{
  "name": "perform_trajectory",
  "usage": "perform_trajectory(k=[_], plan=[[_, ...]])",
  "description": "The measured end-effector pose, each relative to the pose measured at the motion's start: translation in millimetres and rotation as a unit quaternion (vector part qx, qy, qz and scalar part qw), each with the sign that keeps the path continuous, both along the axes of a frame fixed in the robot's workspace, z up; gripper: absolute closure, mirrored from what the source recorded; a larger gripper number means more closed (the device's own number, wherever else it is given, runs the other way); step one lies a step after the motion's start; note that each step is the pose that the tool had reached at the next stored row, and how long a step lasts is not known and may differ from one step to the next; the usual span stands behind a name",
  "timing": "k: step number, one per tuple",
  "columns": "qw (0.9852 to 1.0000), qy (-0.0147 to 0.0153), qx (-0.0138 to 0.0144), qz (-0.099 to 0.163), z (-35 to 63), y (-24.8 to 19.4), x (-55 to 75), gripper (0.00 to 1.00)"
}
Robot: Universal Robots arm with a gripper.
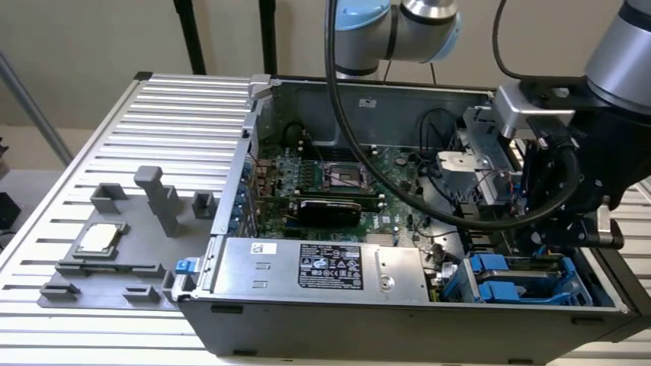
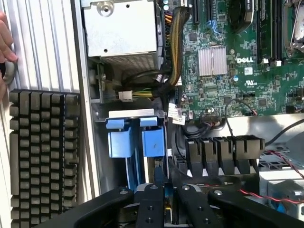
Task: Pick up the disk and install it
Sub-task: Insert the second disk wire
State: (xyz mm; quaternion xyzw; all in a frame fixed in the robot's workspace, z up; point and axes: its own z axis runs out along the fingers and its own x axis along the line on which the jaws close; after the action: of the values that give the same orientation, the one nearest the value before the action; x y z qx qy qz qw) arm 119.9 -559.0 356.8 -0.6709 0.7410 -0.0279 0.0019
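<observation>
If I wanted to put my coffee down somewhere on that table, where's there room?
The slatted table lies bare behind the grey fixture tray, beside the open computer case, and along the front edge below the tray. Inside the case it is crowded: boards, cables, and the tool over the blue drive bay.

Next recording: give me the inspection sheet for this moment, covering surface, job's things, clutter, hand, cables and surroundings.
Surface: slatted metal table, carrying an open computer case and a grey fixture plate.
Job's things: disk in blue carrier stands in the case's corner bay, beside a second blue carrier.
Clutter: square processor chip lies on the fixture plate.
Hand: hand sits directly above the blue carriers; whether it grips cannot be told.
Cables: thick black cable loops off the arm over the motherboard; yellow-black wire bundle inside the case.
Surroundings: a person's fingers at the table edge; beige wall.
</observation>
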Motion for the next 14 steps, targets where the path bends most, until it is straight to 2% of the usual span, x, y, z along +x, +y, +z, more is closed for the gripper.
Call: perform_trajectory(k=[1, 4, 14], plan=[[1.0, -0.002, 0.0, 0.001, -2.5, -0.1, -0.1, 1.0], [1.0, -0.0049, 0.0, 0.003, -5.9, -0.3, 0.0, 1.0], [0.9999, -0.011, 0.0, 0.007, -11.6, -2.2, -0.1, 1.0]])
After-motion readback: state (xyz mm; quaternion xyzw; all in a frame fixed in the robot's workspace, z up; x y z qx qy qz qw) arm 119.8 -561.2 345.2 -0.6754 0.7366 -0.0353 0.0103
